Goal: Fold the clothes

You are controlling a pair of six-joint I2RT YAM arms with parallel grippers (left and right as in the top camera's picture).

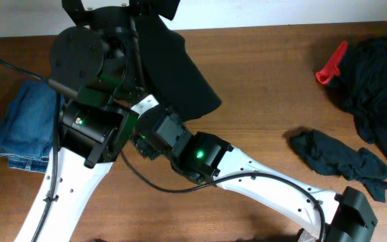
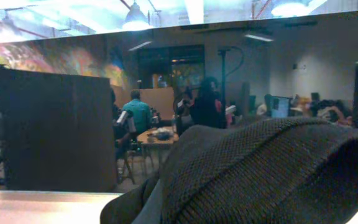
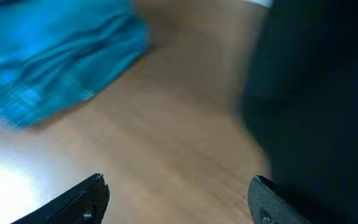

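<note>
My left gripper is raised high near the top centre of the overhead view, and a black garment (image 1: 177,70) hangs down from it over the table. In the left wrist view the black knit fabric (image 2: 272,174) fills the lower right and hides the fingers. My right gripper (image 3: 179,196) is open and empty well above the wooden table, with the hanging black cloth (image 3: 322,93) to its right. More black clothes lie in a pile (image 1: 381,87) at the far right. A smaller crumpled black piece (image 1: 341,161) lies in front of that pile.
Folded blue denim jeans (image 1: 29,124) lie at the left edge and also show in the right wrist view (image 3: 48,50). A red plastic object (image 1: 331,67) sits beside the black pile. Both arms cross over the table's middle-left. Bare wood (image 1: 267,81) lies between.
</note>
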